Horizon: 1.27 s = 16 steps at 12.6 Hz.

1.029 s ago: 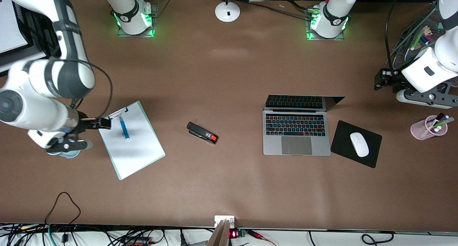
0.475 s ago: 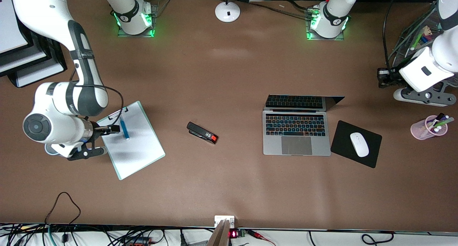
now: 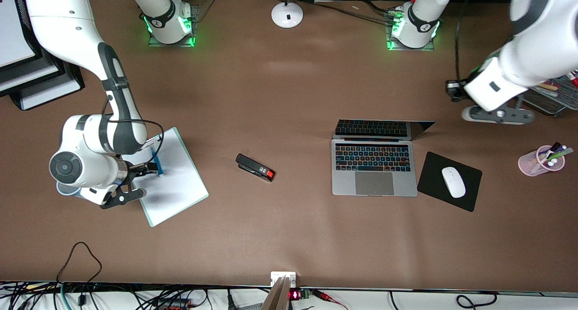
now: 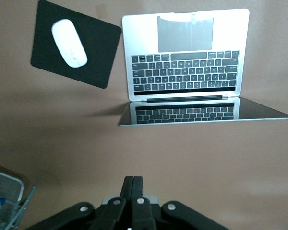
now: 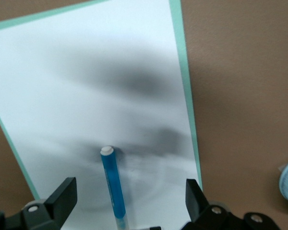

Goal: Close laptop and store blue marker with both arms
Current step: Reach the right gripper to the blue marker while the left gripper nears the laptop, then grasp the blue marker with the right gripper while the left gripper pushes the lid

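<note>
Right gripper (image 5: pixel 127 203) hangs wide open over the blue marker (image 5: pixel 113 187), which lies on the clipboard (image 3: pixel 174 183) (white paper, green edge). Left gripper (image 4: pixel 133 196) is pinched shut on nothing, up over bare table near the open laptop (image 3: pixel 372 165).

You see a matt brown surface (image 3: pixel 289 98), smooth, with soft pale glare in patches. The laptop (image 3: pixel 374 169) has a brushed silver metal body, and its screen is glossy enough to mirror the keys. The mouse pad (image 3: pixel 433 177) looks like matt black cloth; the mouse (image 3: pixel 453 182) on it is glossy white plastic. The blue marker (image 5: pixel 113 189) is smooth plastic with a white end, lying on matt white paper on the clipboard (image 3: pixel 169 177). The stapler (image 3: pixel 255 167) is black plastic. The cup (image 3: pixel 537 162) is translucent pink plastic.
</note>
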### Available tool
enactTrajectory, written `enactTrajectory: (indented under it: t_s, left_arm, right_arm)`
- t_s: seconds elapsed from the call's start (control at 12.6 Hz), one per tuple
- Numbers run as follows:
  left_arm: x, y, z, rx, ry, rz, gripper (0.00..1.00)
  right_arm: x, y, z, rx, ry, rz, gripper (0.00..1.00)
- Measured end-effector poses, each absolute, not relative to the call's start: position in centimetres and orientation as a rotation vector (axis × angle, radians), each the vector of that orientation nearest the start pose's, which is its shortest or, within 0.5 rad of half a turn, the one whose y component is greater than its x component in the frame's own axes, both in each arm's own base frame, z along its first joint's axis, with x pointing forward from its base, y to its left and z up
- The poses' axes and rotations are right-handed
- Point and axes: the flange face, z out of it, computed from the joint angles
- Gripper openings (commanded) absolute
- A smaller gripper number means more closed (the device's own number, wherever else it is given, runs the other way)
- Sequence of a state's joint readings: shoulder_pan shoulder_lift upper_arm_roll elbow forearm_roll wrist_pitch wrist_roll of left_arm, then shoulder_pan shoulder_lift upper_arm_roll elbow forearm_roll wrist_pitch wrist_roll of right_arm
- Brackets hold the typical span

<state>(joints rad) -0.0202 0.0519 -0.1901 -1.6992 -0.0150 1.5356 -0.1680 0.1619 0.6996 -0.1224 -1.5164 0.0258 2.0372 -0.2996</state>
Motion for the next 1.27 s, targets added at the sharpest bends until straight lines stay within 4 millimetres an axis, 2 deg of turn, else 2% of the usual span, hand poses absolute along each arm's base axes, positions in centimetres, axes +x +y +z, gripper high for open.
enactTrajectory:
  t_s: [0.16, 0.32, 0.55, 0.87, 1.03, 1.27]
  left_arm:
    - [52.1, -13.8, 50.3, -3.092, 0.083, 0.321, 0.00]
    - [50.4, -15.5, 47.7, -3.077, 0.111, 0.322, 0.00]
    - [49.3, -17.1, 44.3, -3.077, 0.139, 0.281, 0.00]
    - [48.4, -17.4, 39.5, -3.100, 0.133, 0.187, 0.00]
    - [48.4, -17.3, 37.7, -3.117, 0.118, 0.133, 0.00]
    - [49.2, -17.6, 35.9, -3.145, 0.105, 0.072, 0.00]
  right_arm:
    - [68.8, 4.5, 22.6, -3.109, -0.565, 0.312, 1.00]
    - [68.3, 5.2, 21.6, -3.095, -0.603, 0.340, 0.93]
    - [67.5, 5.8, 20.4, -3.083, -0.626, 0.382, 0.85]
    - [67.2, 5.8, 19.4, -3.080, -0.631, 0.395, 0.62]
    - [67.3, 5.8, 19.4, -3.082, -0.634, 0.382, 0.60]
    - [67.7, 6.1, 19.6, -3.091, -0.641, 0.331, 0.59]
